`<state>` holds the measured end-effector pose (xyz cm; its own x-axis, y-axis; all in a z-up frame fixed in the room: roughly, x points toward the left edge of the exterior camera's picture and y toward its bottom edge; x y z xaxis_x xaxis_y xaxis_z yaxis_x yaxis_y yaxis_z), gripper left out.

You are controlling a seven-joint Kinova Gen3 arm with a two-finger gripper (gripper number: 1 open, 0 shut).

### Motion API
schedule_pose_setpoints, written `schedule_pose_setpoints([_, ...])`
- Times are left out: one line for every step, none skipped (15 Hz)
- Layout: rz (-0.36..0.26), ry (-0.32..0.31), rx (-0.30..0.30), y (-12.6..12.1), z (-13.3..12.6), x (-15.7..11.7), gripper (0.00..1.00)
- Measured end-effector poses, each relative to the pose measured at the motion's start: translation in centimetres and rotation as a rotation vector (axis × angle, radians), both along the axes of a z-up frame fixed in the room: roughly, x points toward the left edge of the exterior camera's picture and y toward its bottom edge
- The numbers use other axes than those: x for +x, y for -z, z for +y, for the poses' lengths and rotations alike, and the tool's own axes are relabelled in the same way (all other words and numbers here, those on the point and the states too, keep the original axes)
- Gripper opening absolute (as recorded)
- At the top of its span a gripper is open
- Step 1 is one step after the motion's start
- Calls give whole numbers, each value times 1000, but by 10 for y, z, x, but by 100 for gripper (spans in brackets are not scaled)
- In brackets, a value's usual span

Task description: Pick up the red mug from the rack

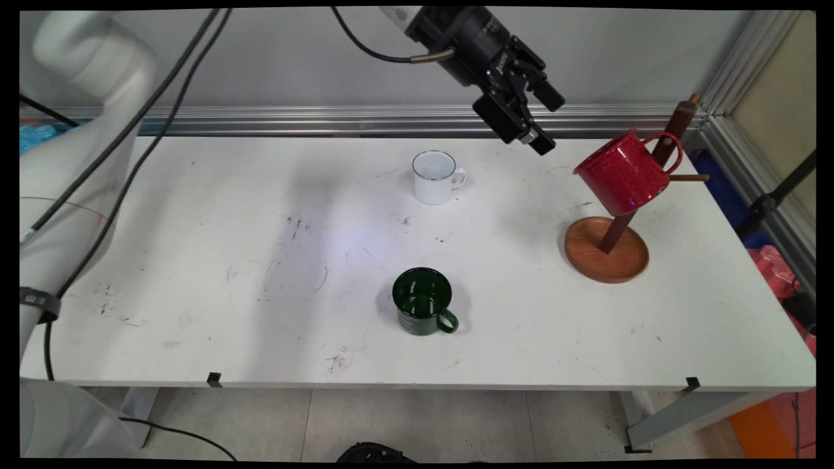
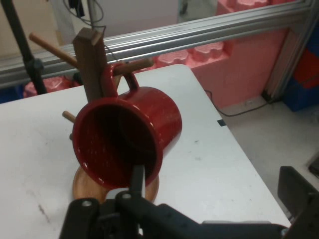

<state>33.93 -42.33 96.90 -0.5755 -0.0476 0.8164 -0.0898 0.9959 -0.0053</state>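
The gripper [image 1: 533,130] hangs in the air above the far side of the table [image 1: 195,312], and its two fingers stand apart with nothing between them. The nearest thing to it is the red mug [image 1: 622,174], which hangs by its handle on a peg of the wooden mug tree [image 1: 609,251] near the table's right end, tilted with its mouth toward the gripper and not touching it. In the hand view, the mug's dark inside faces the camera and one finger [image 2: 136,180] rises in front of its lower rim. By its speckled, shiny surface it looks like enamelled metal, so I judge it light and stiff but slippery; the rim wall or the handle loop seem the best places to hold it. Further away, a white mug [image 1: 435,177] stands upright at the back of the table, and a green mug [image 1: 423,301] stands upright nearer the front edge, well apart from each other. The second finger is mostly cut off at the hand view's right corner, and the tree's base is half hidden behind the red mug in that view.
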Motion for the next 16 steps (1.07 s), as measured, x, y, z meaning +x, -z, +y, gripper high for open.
schedule_pose_setpoints([3, 11, 0, 3, -5, -2, 100])
schedule_pose_setpoints([6, 23, 1, 7, -11, -5, 100])
schedule_pose_setpoints([9, 34, 2, 11, -16, -8, 100])
schedule_pose_setpoints([12, 43, 3, 14, -21, -10, 100])
schedule_pose_setpoints([16, 53, 6, 19, -26, -13, 100])
schedule_pose_setpoints([18, 61, 8, 22, -30, -16, 100])
schedule_pose_setpoints([20, 65, 10, 25, -32, -18, 100])
schedule_pose_setpoints([22, 72, 13, 28, -36, -20, 100])
schedule_pose_setpoints([24, 75, 15, 31, -38, -21, 100])
schedule_pose_setpoints([26, 80, 18, 34, -41, -24, 100])
schedule_pose_setpoints([30, 85, 21, 38, -45, -27, 100])
schedule_pose_setpoints([35, 89, 26, 41, -48, -30, 100])
schedule_pose_setpoints([39, 93, 29, 44, -51, -32, 100])
schedule_pose_setpoints([44, 97, 34, 48, -54, -36, 100])
schedule_pose_setpoints([49, 100, 39, 51, -56, -39, 100])
schedule_pose_setpoints([52, 103, 43, 54, -58, -42, 100])
